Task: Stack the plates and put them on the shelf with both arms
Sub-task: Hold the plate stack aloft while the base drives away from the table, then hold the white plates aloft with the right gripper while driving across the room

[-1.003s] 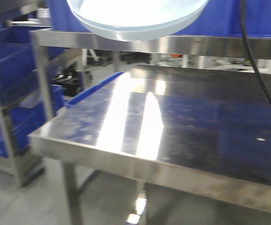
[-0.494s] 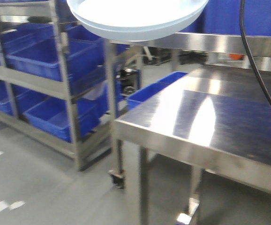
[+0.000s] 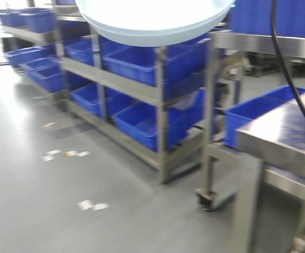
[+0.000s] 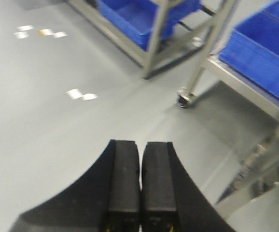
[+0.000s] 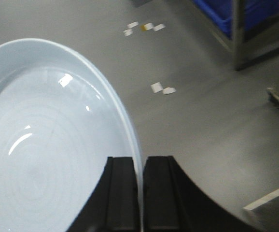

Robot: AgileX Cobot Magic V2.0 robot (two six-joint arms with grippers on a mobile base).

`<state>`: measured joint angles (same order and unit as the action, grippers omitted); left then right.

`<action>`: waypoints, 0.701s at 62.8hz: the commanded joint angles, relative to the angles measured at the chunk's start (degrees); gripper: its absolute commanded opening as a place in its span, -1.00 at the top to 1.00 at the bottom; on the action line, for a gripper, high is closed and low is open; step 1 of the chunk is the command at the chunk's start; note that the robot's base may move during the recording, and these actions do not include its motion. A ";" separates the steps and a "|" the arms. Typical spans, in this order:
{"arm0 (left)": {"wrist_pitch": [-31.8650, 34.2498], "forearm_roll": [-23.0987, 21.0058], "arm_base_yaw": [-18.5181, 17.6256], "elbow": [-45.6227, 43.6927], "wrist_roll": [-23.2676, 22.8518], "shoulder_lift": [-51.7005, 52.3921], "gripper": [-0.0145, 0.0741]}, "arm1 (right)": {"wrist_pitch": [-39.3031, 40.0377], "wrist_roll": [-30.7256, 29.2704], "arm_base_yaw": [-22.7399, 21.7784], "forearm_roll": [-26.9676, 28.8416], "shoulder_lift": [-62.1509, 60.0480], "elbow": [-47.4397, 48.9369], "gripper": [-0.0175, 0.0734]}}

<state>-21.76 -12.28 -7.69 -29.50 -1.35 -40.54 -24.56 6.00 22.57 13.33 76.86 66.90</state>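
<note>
Warehouse: steel racks [image 3: 158, 95], blue crates [image 3: 142, 124]

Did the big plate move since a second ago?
Yes. The plate swung left. The steel table that was under it is now at the right edge, and the shelf with blue crates is ahead.

Bright, even overhead light. Glare on floor [image 3: 20, 110] left of shelf [image 3: 122, 82]; glints on plate [image 5: 43, 159]. All views slightly motion-blurred.

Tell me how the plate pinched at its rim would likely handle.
Probably slippery: the plate looks glossy, and the right gripper pinches only its thin rim. Likely to tilt, being wide and held at one edge. Seemingly rigid, possibly breakable.
</note>
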 commanded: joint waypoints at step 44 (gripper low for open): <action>4.46 -0.50 0.01 -1.60 -0.26 0.37 0.47 | 4.84 -0.25 0.03 0.82 -2.30 1.83 0.54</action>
<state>-21.76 -12.28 -7.69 -29.50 -1.35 -40.54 -24.56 6.00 22.57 13.33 76.86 66.90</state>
